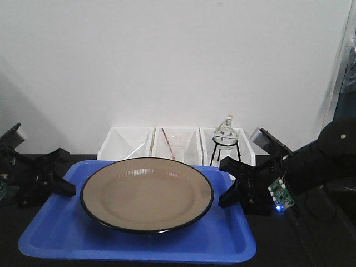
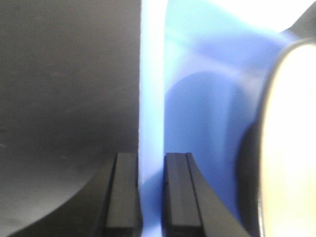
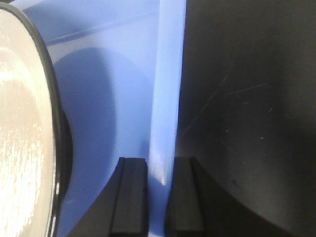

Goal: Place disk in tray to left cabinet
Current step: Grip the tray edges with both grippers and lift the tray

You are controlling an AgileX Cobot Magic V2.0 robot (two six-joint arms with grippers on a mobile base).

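Front-facing view: a flat rectangular bright blue plastic tray (image 1: 50,242) with rounded corners and a low rim is held up above the dark bench (image 1: 278,245), and a large round shallow tan enamel disk (image 1: 147,194) with a thin black rim rests inside it, filling most of its width. The black left gripper (image 1: 64,171) sits at the tray's left rim and the black right gripper (image 1: 227,183) at its right rim, one on each short side, with the disk between them. Behind the tray, against the plain white wall (image 1: 167,55), stands a row of three white plastic bins (image 1: 125,142); in front of the rightmost bin a small round glass flask (image 1: 225,133) sits on a black tripod stand (image 1: 225,153). Left wrist view: the tray's pale blue rim runs straight up the middle, and the two black fingers (image 2: 126,197) of the left gripper are closed against it, one on the bench side and one on the tray side; the disk's edge shows blurred at the far right, inside the tray and apart from the fingers. Right wrist view: the same holds in mirror form, with the right gripper's pads (image 3: 185,197) pinching the tray's rim from both sides, dark bench to the right, and the disk's black-edged curve at the left.
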